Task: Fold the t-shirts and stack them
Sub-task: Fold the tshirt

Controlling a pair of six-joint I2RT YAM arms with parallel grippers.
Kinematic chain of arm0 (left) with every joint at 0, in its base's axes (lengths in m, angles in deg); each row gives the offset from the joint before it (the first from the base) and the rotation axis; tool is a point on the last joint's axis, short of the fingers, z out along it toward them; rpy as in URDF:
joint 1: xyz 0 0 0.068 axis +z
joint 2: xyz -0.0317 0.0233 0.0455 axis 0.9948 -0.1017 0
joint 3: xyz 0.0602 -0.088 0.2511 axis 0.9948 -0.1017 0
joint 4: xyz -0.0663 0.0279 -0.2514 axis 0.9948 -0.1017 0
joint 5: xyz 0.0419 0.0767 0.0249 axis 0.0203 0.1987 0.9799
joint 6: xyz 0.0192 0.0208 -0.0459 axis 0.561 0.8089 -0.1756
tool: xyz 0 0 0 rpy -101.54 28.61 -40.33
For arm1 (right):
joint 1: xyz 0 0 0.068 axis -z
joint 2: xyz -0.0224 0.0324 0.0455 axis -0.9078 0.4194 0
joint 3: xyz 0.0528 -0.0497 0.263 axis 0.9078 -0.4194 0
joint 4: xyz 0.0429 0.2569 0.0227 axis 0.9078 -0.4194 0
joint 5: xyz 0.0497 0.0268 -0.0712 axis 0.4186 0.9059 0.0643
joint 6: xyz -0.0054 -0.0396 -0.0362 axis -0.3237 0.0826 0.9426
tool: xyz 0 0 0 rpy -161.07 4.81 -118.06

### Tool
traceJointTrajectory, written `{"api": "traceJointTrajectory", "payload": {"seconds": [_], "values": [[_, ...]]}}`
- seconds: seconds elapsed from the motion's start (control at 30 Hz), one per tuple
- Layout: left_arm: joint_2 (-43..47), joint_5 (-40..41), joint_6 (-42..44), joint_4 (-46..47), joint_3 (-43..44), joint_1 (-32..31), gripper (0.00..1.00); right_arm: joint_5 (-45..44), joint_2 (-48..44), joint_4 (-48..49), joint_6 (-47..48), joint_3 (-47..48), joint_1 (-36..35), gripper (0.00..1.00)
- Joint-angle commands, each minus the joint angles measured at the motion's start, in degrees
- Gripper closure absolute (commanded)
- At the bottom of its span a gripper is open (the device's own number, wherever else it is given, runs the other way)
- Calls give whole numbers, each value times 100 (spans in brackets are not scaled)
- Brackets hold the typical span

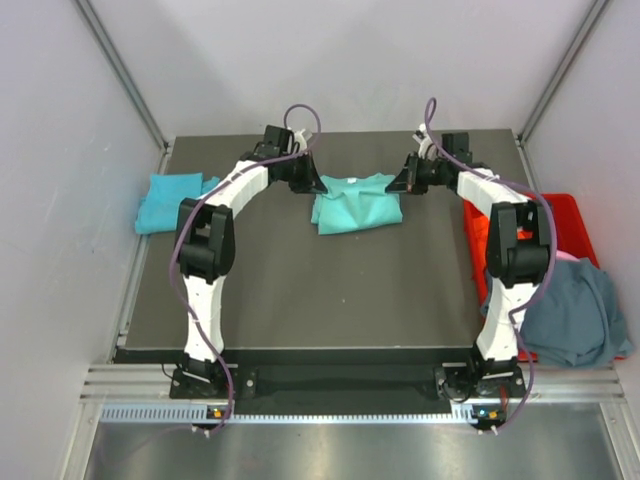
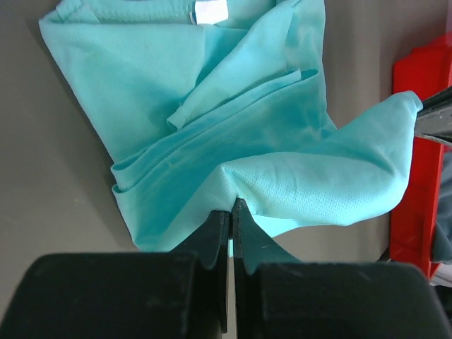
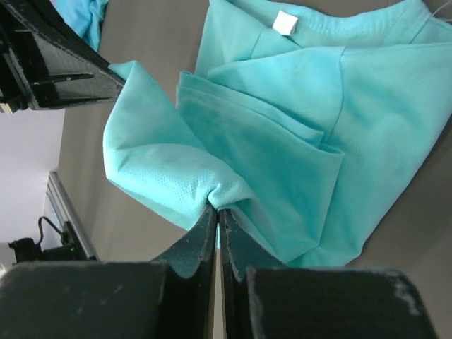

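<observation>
A mint-teal t-shirt [image 1: 355, 203] lies partly folded at the back middle of the table, its neck label up. My left gripper [image 1: 312, 185] is shut on a pinch of its edge [image 2: 232, 205]. My right gripper [image 1: 400, 183] is shut on the same lifted fold from the other side [image 3: 217, 210]. The fold hangs slightly raised between the two grippers, and the rest of the shirt [image 2: 212, 106] rests on the table. A folded cyan-blue t-shirt [image 1: 170, 203] sits at the back left. A slate grey-blue t-shirt [image 1: 575, 315] is heaped at the near right.
A red crate [image 1: 575, 215] stands on the table's right side, with the grey-blue shirt draped over its near end; it also shows in the left wrist view [image 2: 413, 176]. The dark table [image 1: 330, 300] is walled by white panels on both sides and behind.
</observation>
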Motion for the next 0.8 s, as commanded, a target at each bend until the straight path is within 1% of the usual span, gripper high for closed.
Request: {"api": "traceJointTrajectory", "payload": {"seconds": [0.0, 0.17, 0.33, 0.43, 0.77], "values": [[-146, 96, 164, 25, 369, 29, 100, -101, 215, 735, -341, 417, 33, 100], [-532, 245, 199, 95, 703, 99, 100, -215, 777, 754, -412, 996, 50, 100], [-840, 561, 243, 104, 1108, 135, 100, -303, 1251, 885, -605, 1375, 147, 100], [-989, 868, 304, 78, 1327, 170, 100, -321, 1366, 894, -640, 1551, 191, 100], [-1236, 993, 419, 306, 1846, 214, 100, -383, 1604, 903, -675, 1850, 288, 100]]}}
